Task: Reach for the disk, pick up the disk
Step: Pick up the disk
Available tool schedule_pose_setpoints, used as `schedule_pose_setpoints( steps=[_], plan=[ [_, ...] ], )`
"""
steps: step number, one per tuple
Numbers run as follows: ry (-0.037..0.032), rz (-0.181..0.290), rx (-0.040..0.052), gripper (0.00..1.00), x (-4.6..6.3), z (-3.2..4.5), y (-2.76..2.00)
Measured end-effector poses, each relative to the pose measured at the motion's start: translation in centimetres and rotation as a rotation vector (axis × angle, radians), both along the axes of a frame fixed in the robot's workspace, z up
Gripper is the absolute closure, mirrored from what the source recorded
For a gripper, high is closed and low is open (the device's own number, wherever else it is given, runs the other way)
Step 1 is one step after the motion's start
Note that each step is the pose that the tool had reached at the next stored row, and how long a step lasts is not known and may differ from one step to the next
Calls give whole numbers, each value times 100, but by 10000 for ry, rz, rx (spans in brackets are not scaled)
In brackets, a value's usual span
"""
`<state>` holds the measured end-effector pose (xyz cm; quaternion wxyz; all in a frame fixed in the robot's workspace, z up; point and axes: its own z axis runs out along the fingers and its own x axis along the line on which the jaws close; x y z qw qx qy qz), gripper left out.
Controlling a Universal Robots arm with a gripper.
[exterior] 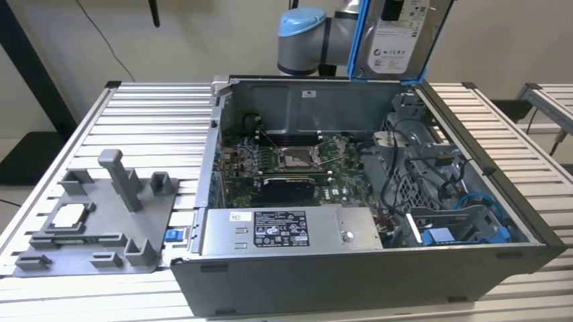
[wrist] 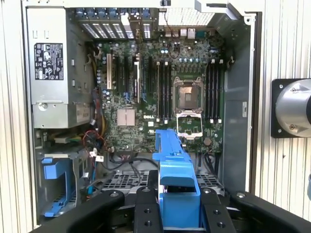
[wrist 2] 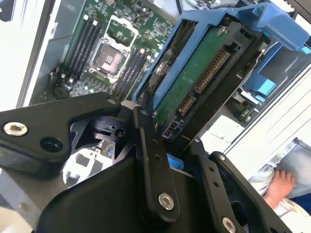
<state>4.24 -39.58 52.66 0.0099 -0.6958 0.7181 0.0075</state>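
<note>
The pick-up looks done: the tool point(wrist 2: 167, 141) is clamped on the disk point(exterior: 394, 40), which hangs clear above the open computer case point(exterior: 358, 282) near the bench's far edge.

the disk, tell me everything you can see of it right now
The disk is a flat silver-metal drive with a white printed label, framed by a bright blue plastic bracket. In the exterior view it hangs upright above the back wall of the open computer case, lifted clear of it. In the second wrist view its green circuit board and connector edge face the camera. The end effector is shut on it, black fingers pressed against either side of the blue bracket. Nothing else touches it.
</note>
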Motion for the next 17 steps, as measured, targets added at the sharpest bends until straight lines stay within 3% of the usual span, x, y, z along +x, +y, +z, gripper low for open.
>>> schedule_pose_setpoints(
  steps=[7,17],
  plan=[
    [6,-5,0,100,0,-1,-253],
    [71,-11,13,100,124,-1,-470]
  ],
)
